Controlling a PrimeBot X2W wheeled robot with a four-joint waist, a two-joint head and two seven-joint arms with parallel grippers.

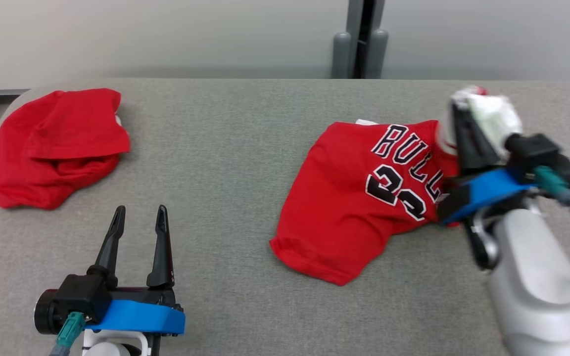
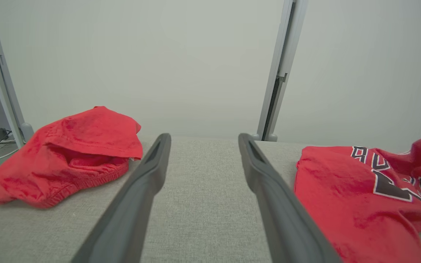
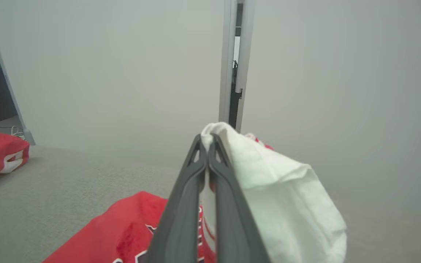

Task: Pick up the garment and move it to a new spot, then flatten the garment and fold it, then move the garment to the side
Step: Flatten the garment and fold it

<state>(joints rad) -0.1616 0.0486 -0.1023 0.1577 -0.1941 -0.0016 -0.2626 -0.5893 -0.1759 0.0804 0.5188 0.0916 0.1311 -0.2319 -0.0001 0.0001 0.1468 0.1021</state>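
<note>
The garment [image 1: 354,198] is a red jersey with black and white lettering, lying crumpled on the right half of the grey table [image 1: 225,148]. My right gripper [image 1: 455,106] is shut on a white part of the garment [image 3: 276,190] and holds that end lifted above the table, while the red body [image 3: 122,226] trails down below the fingers. My left gripper [image 1: 140,212] hovers open near the front left, with nothing between its fingers [image 2: 152,171]. From the left wrist, the garment [image 2: 356,197] lies to the right of that gripper.
A second red garment [image 1: 55,146] lies bunched at the table's far left [image 2: 68,153]. A grey post [image 1: 361,39] stands against the pale wall behind the table. Bare grey surface lies between the two garments.
</note>
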